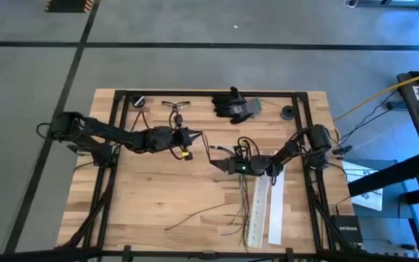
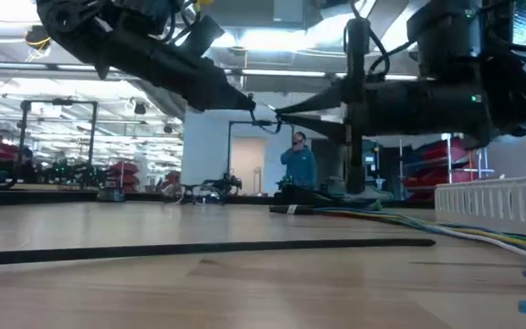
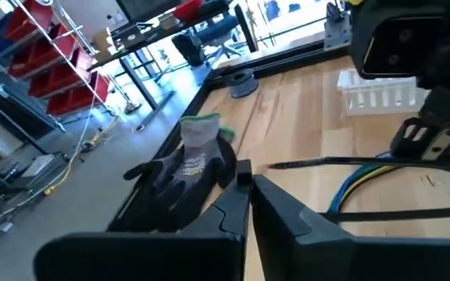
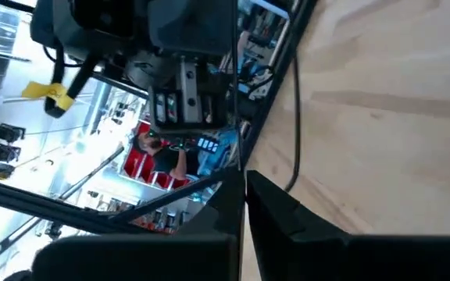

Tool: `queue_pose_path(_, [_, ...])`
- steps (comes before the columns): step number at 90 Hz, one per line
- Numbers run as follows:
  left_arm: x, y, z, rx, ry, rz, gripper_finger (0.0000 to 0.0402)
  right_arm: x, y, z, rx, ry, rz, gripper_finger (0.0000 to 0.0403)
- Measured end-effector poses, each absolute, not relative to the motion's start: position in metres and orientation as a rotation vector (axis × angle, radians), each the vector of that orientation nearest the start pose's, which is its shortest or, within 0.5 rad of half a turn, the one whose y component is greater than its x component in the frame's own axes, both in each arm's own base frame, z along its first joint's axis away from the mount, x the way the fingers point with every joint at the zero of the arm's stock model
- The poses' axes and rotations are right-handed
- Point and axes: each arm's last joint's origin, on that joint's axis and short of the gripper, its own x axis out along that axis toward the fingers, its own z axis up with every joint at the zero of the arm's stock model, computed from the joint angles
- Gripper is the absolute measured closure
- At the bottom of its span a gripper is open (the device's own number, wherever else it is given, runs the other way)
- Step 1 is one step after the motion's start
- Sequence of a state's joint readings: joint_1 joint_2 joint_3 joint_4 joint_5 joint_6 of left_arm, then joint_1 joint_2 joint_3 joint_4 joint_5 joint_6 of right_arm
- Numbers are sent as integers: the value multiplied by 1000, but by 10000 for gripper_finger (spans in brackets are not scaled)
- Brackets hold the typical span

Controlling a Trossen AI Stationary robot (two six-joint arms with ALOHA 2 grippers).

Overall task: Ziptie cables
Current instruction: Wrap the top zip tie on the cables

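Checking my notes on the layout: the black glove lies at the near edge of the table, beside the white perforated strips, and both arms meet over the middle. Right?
Not quite. In the high view the black glove lies at the far edge, well apart from the white perforated strips, which sit toward the near edge. The left gripper and right gripper do meet over the middle.

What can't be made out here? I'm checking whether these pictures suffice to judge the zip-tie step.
- Whether a zip tie is held between the left pincer and the right pincer: too small in the high view, blurred in the low view.
- How many cables there are: the right arm covers part of them in the high view.
- The glove: its lower part is hidden behind the left pincer's fingers in the left wrist view.
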State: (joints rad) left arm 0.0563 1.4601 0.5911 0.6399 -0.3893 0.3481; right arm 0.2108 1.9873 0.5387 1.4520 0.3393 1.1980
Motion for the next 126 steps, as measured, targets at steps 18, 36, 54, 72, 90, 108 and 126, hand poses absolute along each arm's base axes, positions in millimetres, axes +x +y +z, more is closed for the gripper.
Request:
queue_pose_path(18, [286, 27, 196, 378, 303, 401, 402, 315, 58, 117, 1140, -97, -62, 403])
queue_pose_path(36, [286, 26, 196, 374, 300, 396, 402, 318, 59, 115, 1125, -61, -83, 403])
queue_pose_path(54, [286, 26, 196, 352, 290, 390, 402, 320, 56, 115, 1125, -63, -89, 403])
queue_pose_path(72, [286, 25, 197, 352, 286, 385, 402, 327, 54, 117, 1119, -41, -80, 403])
queue_pose_path(90, [287, 22, 197, 377, 287, 370, 402, 327, 54, 116, 1118, -38, -86, 403])
queue_pose_path(108, [287, 16, 200, 409, 260, 347, 402, 327, 52, 116, 1117, -40, -91, 403])
queue_pose_path(126, [287, 14, 198, 430, 280, 337, 402, 327, 53, 116, 1117, -37, -86, 403])
